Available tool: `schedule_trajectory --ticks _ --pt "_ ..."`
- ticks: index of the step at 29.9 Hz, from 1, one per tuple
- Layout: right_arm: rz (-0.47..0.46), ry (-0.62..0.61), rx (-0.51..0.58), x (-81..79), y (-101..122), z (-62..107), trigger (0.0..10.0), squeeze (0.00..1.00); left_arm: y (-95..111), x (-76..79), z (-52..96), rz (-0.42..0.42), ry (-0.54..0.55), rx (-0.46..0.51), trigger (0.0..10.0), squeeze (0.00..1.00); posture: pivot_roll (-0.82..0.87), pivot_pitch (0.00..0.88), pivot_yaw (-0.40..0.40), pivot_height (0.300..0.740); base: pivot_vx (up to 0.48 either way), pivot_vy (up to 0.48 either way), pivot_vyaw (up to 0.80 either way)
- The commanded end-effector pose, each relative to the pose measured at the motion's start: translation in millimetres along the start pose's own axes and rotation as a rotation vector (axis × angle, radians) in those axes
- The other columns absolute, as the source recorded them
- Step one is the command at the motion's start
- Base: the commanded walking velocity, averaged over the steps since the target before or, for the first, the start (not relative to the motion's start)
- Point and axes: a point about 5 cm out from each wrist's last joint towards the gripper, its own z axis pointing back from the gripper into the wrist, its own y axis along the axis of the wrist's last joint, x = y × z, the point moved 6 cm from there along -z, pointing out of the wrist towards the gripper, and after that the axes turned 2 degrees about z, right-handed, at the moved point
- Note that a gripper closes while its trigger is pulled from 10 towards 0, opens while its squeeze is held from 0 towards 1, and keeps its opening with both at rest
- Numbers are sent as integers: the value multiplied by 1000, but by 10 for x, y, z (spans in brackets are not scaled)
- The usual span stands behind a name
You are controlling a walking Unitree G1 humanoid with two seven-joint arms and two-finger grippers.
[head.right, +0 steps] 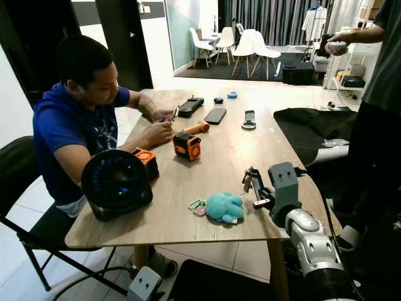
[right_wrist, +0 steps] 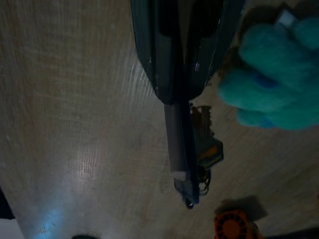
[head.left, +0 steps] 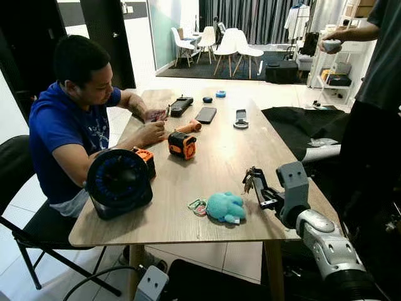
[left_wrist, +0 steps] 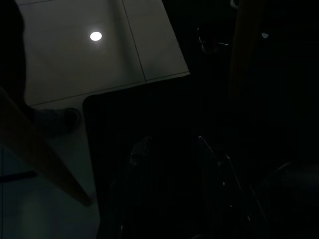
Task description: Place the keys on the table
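Note:
My right gripper [head.left: 253,180] reaches over the front right part of the wooden table [head.left: 213,160], shut on a bunch of keys [head.left: 249,180]. The keys [right_wrist: 205,149] hang beside the closed fingers [right_wrist: 178,149], over the wood; I cannot tell whether they touch it. A teal plush toy [head.left: 225,207] lies just left of the gripper, near the front edge. My left arm hangs idle just off the table's front edge, and its gripper [left_wrist: 172,154] stands open above a black mat [left_wrist: 149,114].
A person [head.left: 69,125] sits at the table's left side, hands near an orange tape measure [head.left: 182,145]. A black round fan [head.left: 119,182] stands front left. A phone [head.left: 205,115] and small items lie farther back. Another person [head.left: 376,113] stands at the right.

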Motion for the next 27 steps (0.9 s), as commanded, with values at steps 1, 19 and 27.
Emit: schedule_trajectory --ticks 1,19,27 --pt "-31 23 2 -44 23 1 10000 933 -74 -35 51 6 8 -22 10000 0 52 70 49 740 0 0 0" --pt "-66 27 206 -56 499 43 10000 937 -80 -30 49 5 4 -26 10000 0 52 69 47 740 0 0 0" --pt "-93 -200 242 431 520 143 10000 0 -93 -39 56 3 10 -31 10000 0 51 71 47 740 0 0 0"
